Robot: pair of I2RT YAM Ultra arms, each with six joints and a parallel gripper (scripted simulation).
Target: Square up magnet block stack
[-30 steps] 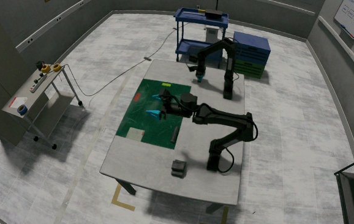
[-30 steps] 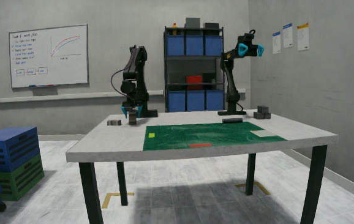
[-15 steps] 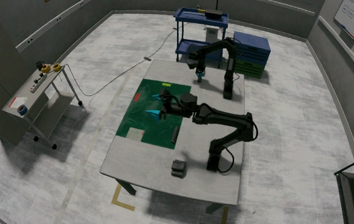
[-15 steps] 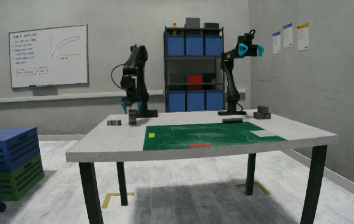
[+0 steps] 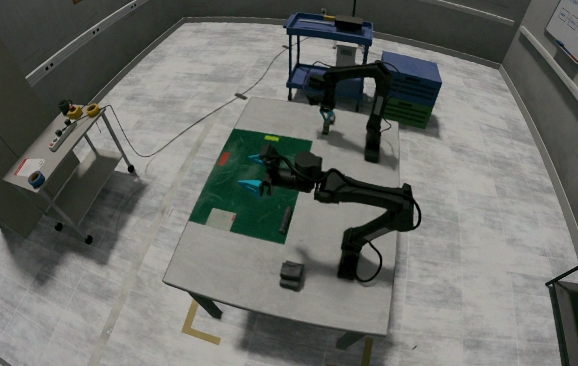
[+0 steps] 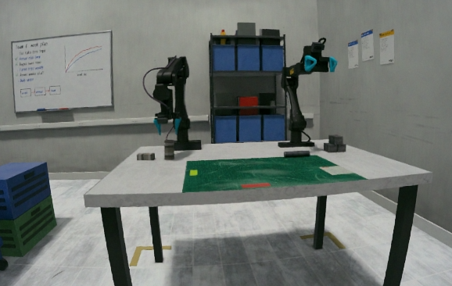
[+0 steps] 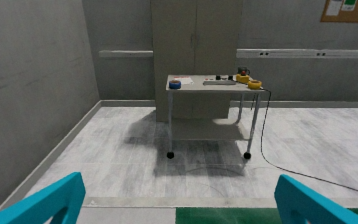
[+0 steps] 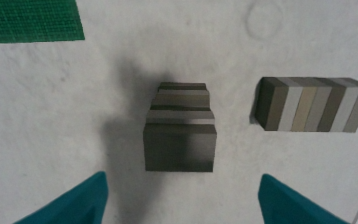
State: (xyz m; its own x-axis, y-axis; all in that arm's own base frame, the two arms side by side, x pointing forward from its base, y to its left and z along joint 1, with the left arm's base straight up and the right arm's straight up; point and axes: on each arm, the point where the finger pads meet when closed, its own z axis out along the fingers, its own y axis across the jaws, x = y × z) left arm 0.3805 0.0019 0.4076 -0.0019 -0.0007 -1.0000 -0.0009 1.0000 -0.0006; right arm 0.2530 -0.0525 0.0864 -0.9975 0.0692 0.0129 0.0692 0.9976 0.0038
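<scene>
An upright stack of magnet blocks (image 5: 325, 128) (image 6: 169, 151) (image 8: 180, 147) stands on the table (image 5: 244, 270) (image 6: 386, 168). In the right wrist view its grey and brown layers look roughly in line, with only small steps at the sides. My right gripper (image 5: 327, 119) (image 6: 167, 131) (image 8: 183, 182) is open and empty, pointing down above the stack. My left gripper (image 5: 245, 171) (image 6: 321, 64) (image 7: 179, 182) is open and empty, raised high and level over the mat side of the table. The stack's lower far side is hidden.
A row of striped blocks (image 6: 145, 156) (image 8: 312, 105) lies beside the stack. A green mat (image 5: 264, 220) (image 6: 277, 168) (image 8: 25, 20) covers the table's middle. A dark cylinder (image 5: 285, 220) (image 6: 297, 154) and a small pile of dark blocks (image 5: 291, 275) (image 6: 335, 143) are near the left arm.
</scene>
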